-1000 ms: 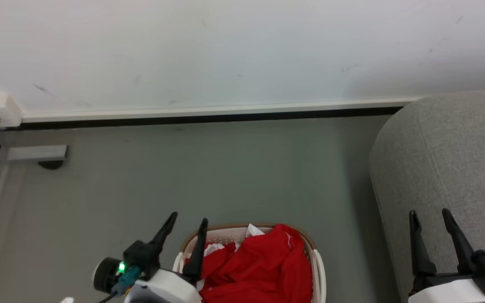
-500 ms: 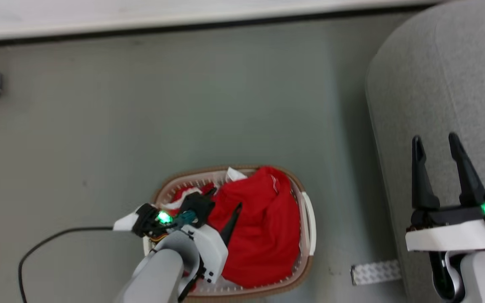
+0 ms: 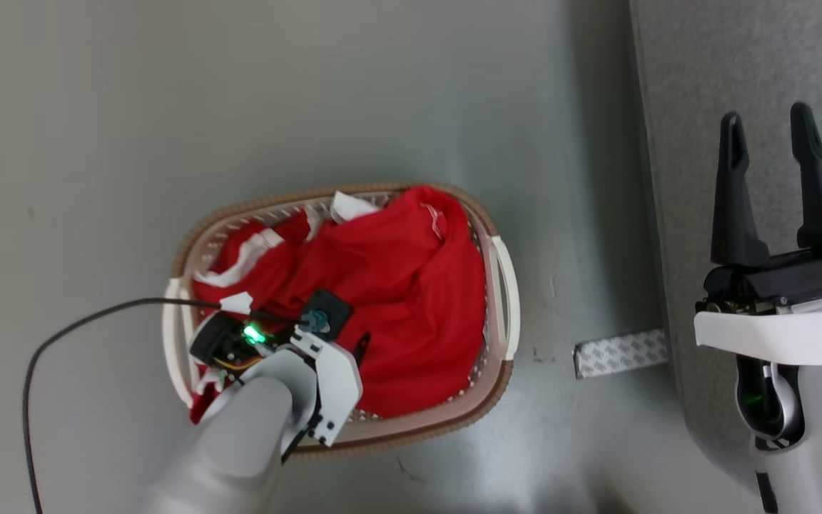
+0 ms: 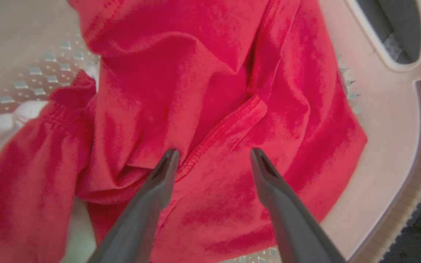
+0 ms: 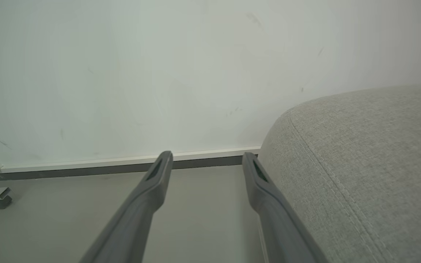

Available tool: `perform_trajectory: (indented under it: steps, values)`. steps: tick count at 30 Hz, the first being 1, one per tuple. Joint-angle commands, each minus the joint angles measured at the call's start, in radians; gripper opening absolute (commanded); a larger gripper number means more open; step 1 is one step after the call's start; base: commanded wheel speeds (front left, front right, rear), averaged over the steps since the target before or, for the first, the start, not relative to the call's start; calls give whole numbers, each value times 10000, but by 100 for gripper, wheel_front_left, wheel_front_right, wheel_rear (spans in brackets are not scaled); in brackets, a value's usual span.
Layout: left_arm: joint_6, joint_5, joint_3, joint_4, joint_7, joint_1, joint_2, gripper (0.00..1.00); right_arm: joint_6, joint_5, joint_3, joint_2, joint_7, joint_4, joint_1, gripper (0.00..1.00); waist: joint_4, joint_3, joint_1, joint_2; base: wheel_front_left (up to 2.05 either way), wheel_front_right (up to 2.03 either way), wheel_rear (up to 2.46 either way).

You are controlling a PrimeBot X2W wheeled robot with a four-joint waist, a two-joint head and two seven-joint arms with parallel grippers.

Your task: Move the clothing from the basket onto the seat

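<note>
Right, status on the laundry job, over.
Left gripper open, down at the clothing in the basket. Right gripper open by the seat. Tape strip between basket and seat.

The left gripper point(image 4: 214, 151) is mostly lost to me in the head view, tucked beneath its own wrist housing point(image 3: 332, 385); one dark fingertip point(image 3: 362, 347) pokes out. The pale forearm point(image 3: 240, 442) covers the near-left part of the basket point(image 3: 368, 189) and runs off the bottom edge. The clothing point(image 3: 397, 285) is bunched, so any lettering is folded out of sight. In the left wrist view the fabric is soft-focused and cropped, and I cannot tell whether the fingertips touch it. The seat point(image 3: 689, 107) is cut at the top and right in the head view. The black cable point(image 3: 26, 428) leaves at lower left.
</note>
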Motion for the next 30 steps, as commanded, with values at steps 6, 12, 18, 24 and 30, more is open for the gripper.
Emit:
perform_trajectory:
  steps: [6, 12, 18, 24, 30]
  values:
    - [-1, -158, -401, 718, 16, -782, 426, 100, -24, 393, 40, -7, -29, -472, -275, 100, -385, 1332, -2, 0, 0, 0, 0]
    - [-2, -483, -648, 1219, -336, -1192, 384, 27, -24, 547, 62, -10, -29, -585, 42, 100, -405, 1524, -2, 0, 0, 0, 0]
    - [-2, -1090, -852, 1398, -1029, -915, 100, 0, -24, 454, -103, -8, -29, -137, 451, 100, -135, 560, -2, 0, 0, 0, 0]
    - [-3, -2048, -1190, 1210, -1644, 61, -120, 0, -24, 487, -364, -13, -29, 357, 1131, 100, 191, -1221, -2, 0, 0, 0, 0]
    - [-3, -3164, -1783, 456, -1833, 1264, -200, 0, -24, 285, -751, -16, -29, 805, 2169, 100, 734, -3114, -2, 0, 0, 0, 0]
